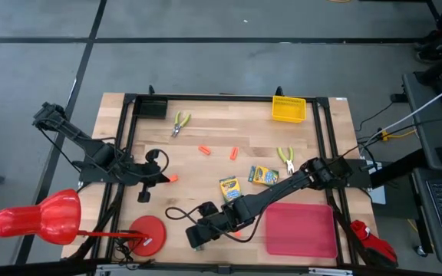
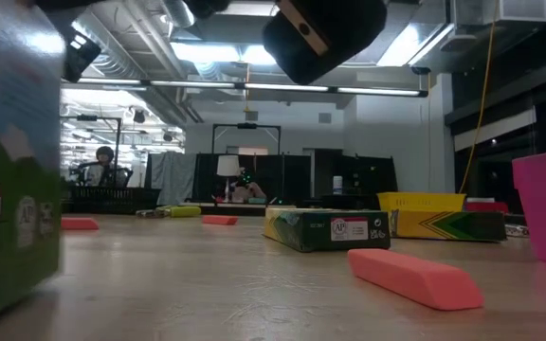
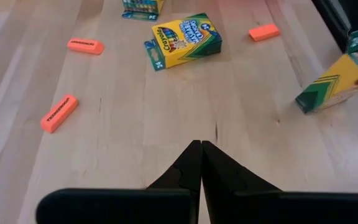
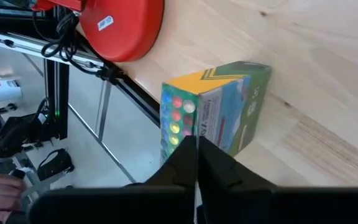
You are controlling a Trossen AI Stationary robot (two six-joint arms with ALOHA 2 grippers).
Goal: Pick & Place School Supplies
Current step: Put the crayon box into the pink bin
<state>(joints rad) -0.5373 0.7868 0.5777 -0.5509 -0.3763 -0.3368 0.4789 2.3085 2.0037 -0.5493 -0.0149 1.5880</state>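
Right gripper (image 1: 196, 234): fingers pressed together, nothing held, just behind upright crayon box (image 4: 219, 112) at desk (image 1: 206, 176) front edge, prob. lining up. Left gripper (image 1: 144, 196): likewise closed, empty, waiting near orange stub (image 1: 173, 179).

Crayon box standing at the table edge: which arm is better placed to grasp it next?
Likely right. The right end effector, shut, points straight at the crayon box, close ahead; the left end effector, also shut, has it farther off to one side.

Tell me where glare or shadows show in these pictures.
Low view: the ceiling lights glare strongly. Left wrist view: even light, only a soft shadow beside the flat crayon box. Right wrist view: the upright crayon box throws a faint shadow on the wood.
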